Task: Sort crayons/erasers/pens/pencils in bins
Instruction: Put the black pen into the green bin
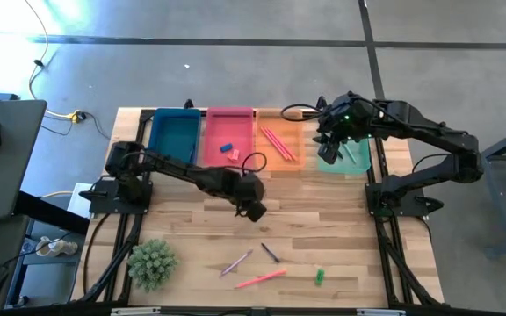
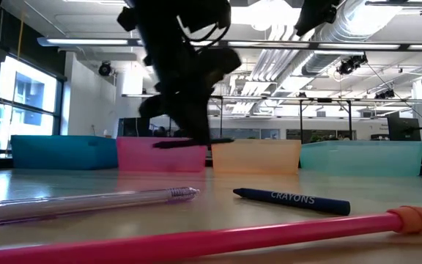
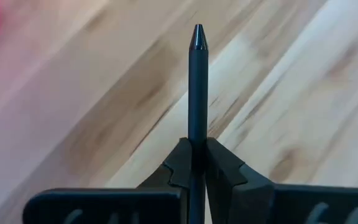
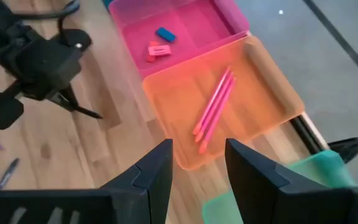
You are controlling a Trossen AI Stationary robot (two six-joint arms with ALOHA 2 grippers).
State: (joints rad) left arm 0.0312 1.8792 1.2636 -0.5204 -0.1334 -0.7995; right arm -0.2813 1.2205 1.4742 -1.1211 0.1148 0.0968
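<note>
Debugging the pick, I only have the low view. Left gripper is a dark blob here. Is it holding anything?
Observer: Yes. The left gripper is shut on a dark pen, tip pointing out past the fingers.
Operator: Where's the right one?
Observer: The right gripper hangs open over the teal bin, holding nothing.
Operator: Anything sorted yet?
Observer: The pink bin holds a blue eraser and a red eraser; the orange bin holds pink sticks.

A spiky green plant (image 1: 152, 263) sits on the wooden table (image 1: 323, 202).
</note>
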